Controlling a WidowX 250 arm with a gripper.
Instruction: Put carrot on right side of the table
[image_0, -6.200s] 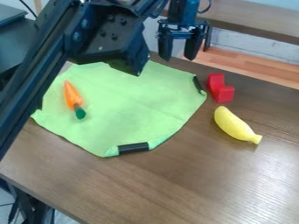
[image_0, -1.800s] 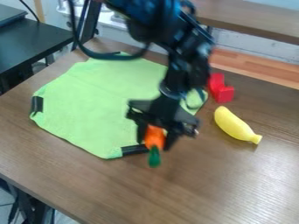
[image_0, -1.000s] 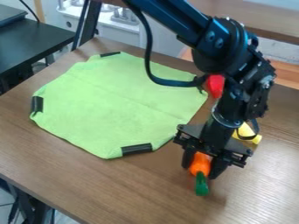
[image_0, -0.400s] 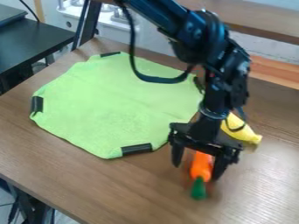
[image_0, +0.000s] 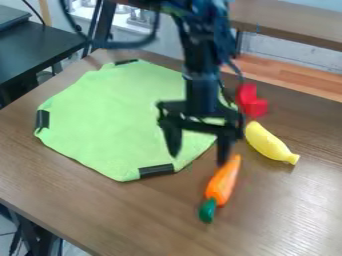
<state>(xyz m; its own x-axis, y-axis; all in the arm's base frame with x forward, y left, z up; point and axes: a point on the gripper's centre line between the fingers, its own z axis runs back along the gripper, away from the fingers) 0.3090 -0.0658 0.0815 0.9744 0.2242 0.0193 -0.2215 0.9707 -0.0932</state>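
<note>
My gripper (image_0: 199, 154) hangs over the right edge of the green cloth, its two fingers spread wide with nothing between them. The orange carrot (image_0: 224, 183) lies on the bare wood of the table (image_0: 127, 215), right of the cloth's lower corner, its green top (image_0: 208, 211) pointing toward the front. The right fingertip appears just above the carrot's far end; whether they touch, I cannot tell.
A green cloth (image_0: 113, 120) with black clips covers the left middle of the table. The yellow banana (image_0: 268, 143) lies behind and right of the carrot, and a red block (image_0: 252, 101) stands farther back.
The gripper carried the carrot from the cloth to the bare table on the right, opened and let it go. It has since moved up and back to the left.
</note>
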